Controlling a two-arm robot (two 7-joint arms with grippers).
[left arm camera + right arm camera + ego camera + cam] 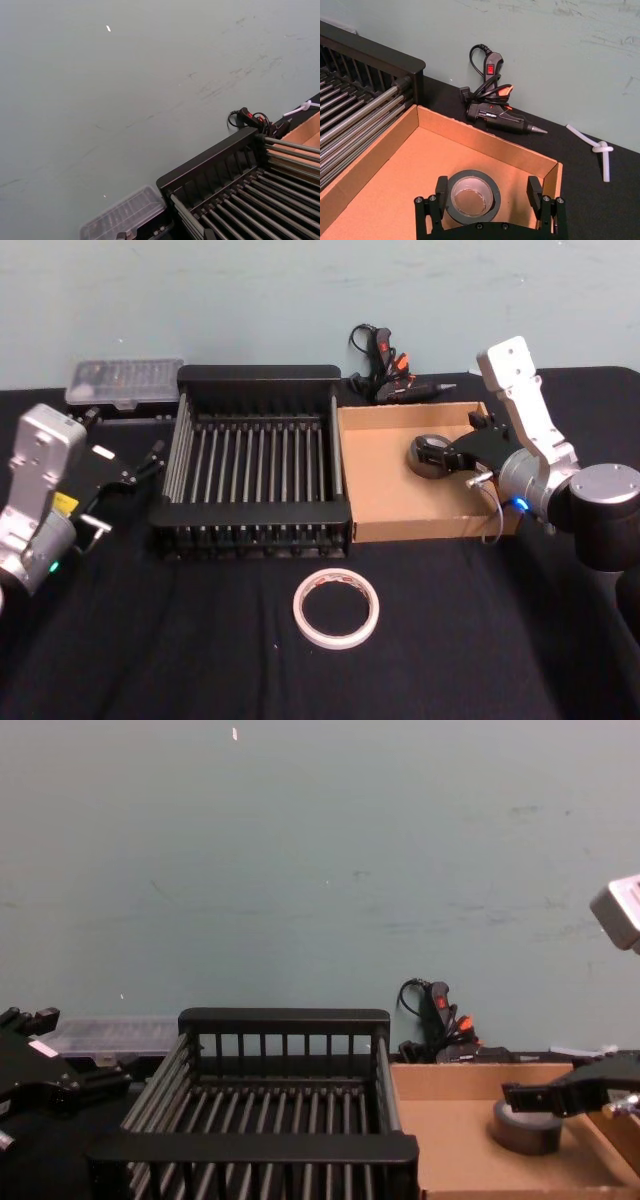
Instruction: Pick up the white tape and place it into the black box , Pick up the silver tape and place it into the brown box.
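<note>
Setting: black-covered counter (pixel 200 660) against a pale green wall, seen from head, chest and both wrists.
Black box: slatted crate (pixel 255 375) at centre, nothing inside it.
Brown box: shallow cardboard tray (pixel 385 495) touching the crate's right side.
Silver tape: thick grey roll (pixel 470 197) lying flat on the tray floor, near the tray's middle.
White tape: thin wide ring (pixel 336 607) lying flat on the counter, in front of both boxes, well apart from either arm.
Handling: white ring looks light and a little flexible; a pinch across one wall of the ring should hold. Silver roll looks denser and stiff.
Right gripper: (pixel 489 202) reaches over the tray, jaws wide, one finger each side of the silver roll without touching it.
Left gripper: (pixel 125 475) parked left of the crate, angled toward it; its jaws stand wide open.
Clutter: glue gun (pixel 495 112) behind the tray, clear case (pixel 120 385) behind the crate's left corner.
</note>
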